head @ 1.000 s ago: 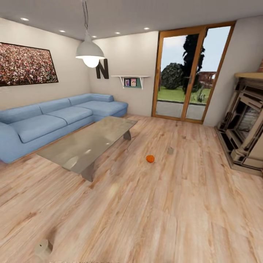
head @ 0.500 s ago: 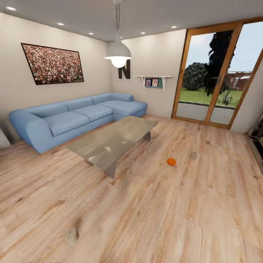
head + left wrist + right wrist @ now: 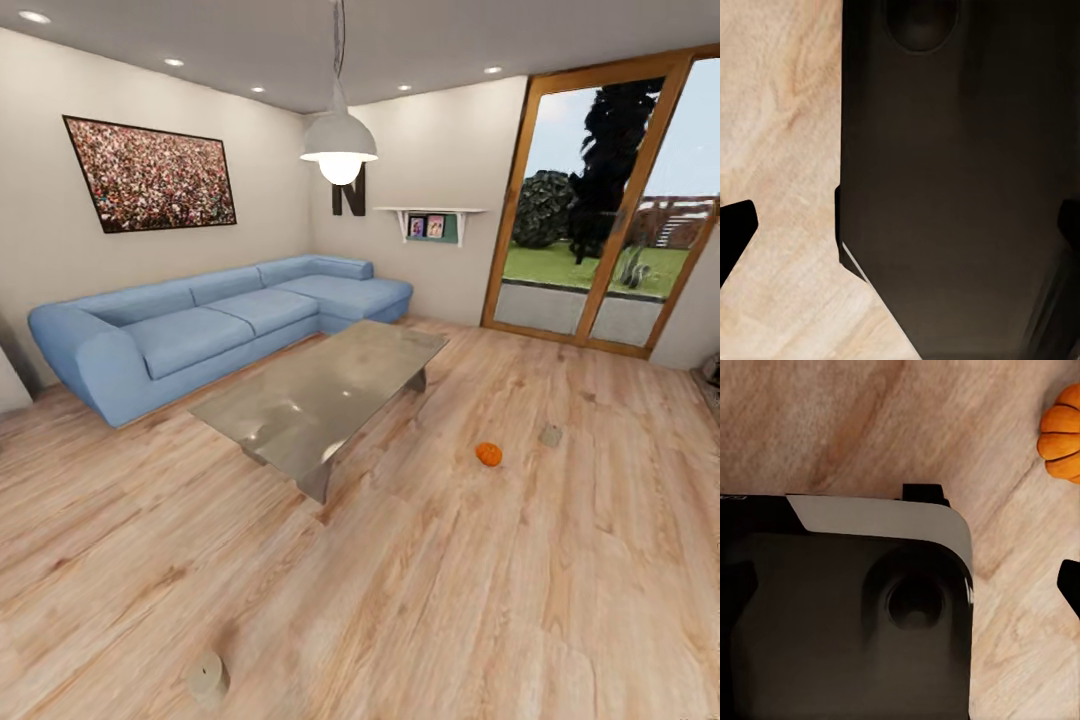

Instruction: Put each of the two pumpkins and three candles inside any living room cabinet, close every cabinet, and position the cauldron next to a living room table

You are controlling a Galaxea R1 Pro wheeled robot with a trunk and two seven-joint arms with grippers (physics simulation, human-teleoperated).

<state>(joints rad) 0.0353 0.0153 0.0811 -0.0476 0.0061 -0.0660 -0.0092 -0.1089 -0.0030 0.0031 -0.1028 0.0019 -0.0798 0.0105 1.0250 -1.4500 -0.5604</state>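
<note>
One orange pumpkin [image 3: 488,453] lies on the plank floor to the right of the glass-topped table [image 3: 330,395]. A small tan candle [image 3: 550,435] stands just beyond the pumpkin. Another candle [image 3: 209,676] stands on the floor near the bottom left. In the right wrist view an orange ribbed pumpkin [image 3: 1063,431] lies on the floor beside the robot's dark body [image 3: 847,615]. My right gripper [image 3: 900,585] shows one black fingertip [image 3: 1071,585] at the picture's edge. My left gripper [image 3: 900,232] is open over the floor, holding nothing. The cabinet is out of view.
A blue corner sofa [image 3: 200,320] runs along the left wall behind the table. A glass patio door [image 3: 610,220] is at the back right. A pendant lamp [image 3: 339,150] hangs over the table. Open floor stretches between me and the table.
The head view has swung to the left, so the sofa, table, pumpkin and candles slid right and the fireplace left the picture. Nothing in the room itself moved.
</note>
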